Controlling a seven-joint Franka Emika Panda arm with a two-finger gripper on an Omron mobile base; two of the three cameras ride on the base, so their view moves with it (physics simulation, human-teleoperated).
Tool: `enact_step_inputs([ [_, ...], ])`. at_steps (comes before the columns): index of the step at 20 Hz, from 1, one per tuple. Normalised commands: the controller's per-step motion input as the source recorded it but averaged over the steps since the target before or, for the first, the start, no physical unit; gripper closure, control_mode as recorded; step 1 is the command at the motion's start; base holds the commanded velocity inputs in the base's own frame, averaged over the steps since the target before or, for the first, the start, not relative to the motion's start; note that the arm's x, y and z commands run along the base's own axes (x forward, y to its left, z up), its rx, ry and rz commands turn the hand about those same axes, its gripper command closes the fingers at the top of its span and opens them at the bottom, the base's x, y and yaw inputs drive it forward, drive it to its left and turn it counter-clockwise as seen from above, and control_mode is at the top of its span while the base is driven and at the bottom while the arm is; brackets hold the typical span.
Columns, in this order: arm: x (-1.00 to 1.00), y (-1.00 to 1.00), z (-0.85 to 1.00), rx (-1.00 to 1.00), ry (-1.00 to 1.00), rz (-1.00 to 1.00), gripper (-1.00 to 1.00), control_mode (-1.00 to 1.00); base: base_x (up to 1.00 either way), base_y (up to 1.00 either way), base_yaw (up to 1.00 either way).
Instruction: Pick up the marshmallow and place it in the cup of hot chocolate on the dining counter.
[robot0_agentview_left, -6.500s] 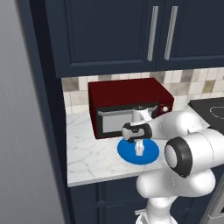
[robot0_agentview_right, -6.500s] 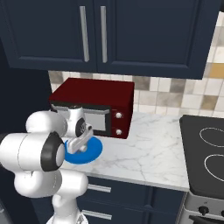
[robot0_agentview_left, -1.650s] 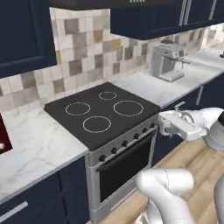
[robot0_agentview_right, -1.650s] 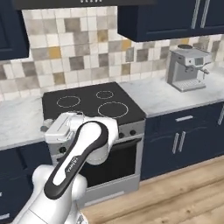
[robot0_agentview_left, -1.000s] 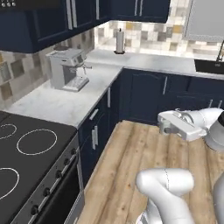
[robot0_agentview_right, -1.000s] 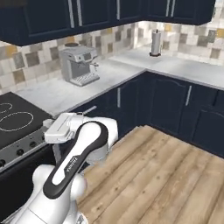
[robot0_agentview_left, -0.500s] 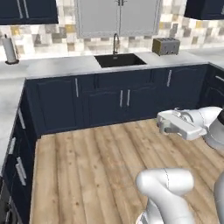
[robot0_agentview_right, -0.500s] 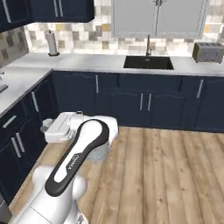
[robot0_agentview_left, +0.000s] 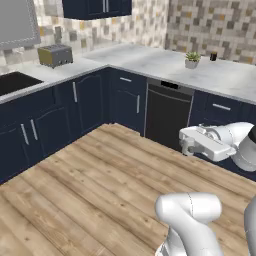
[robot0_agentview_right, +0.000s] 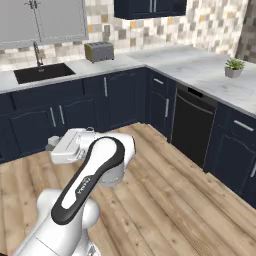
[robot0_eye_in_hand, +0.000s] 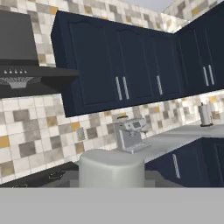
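White marble desk far right, carrying a potted plant and just right of it the dark cup, then the pale marshmallow clamped in closed jaws, likely light, squashy, best pinched gently mid-sides.

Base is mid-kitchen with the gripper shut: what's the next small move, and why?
Probably keep turning the base toward the cup, then drive closer. It stands far off on the counter beside the plant, well beyond the shut gripper. The marshmallow is visibly held.
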Motion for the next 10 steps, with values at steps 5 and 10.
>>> enact_step_inputs([
  [5,0.0,0.0,0.0,0.0,0.0,0.0,1.0,1.0,0.0,-0.03,-0.93],
  [10,0.0,0.0,0.0,0.0,0.0,0.0,1.0,1.0,0.11,-0.63,-0.71],
])
